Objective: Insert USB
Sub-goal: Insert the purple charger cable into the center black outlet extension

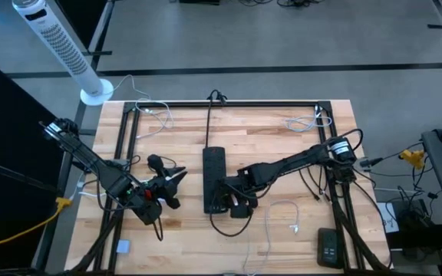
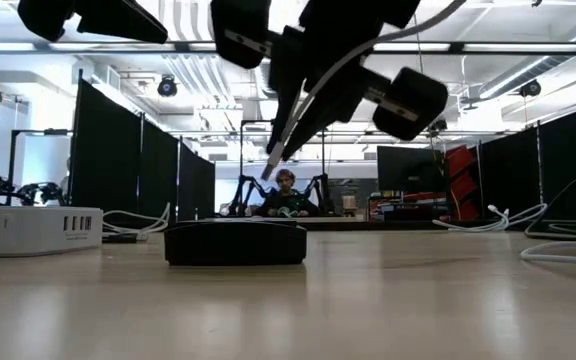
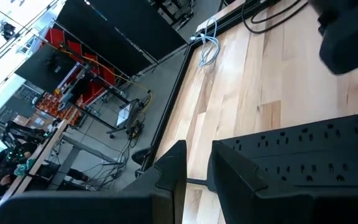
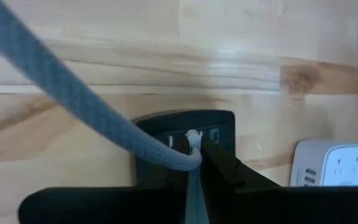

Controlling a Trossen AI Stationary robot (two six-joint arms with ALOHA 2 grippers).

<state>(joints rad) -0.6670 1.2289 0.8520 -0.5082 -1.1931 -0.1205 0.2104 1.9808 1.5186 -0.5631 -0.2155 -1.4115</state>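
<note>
1. High view: my right gripper [image 1: 227, 196] sits over the near end of the black power strip [image 1: 213, 170]; bare table [image 1: 282, 146] beyond it.
2. Right wrist view: fingers pinch the white USB plug [image 4: 192, 138], its tip at the strip's end ports.
3. Left wrist view: my left gripper [image 3: 194, 171], jaws slightly apart and empty, beside the strip.

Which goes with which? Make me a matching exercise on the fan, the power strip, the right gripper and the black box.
1 fan
2 power strip
3 right gripper
4 black box

A middle of the table
B shut on the end of a grey cable
C on the floor beyond the table
D table corner on the right arm's side

Pairs: 1-C, 2-A, 3-B, 4-D
</note>
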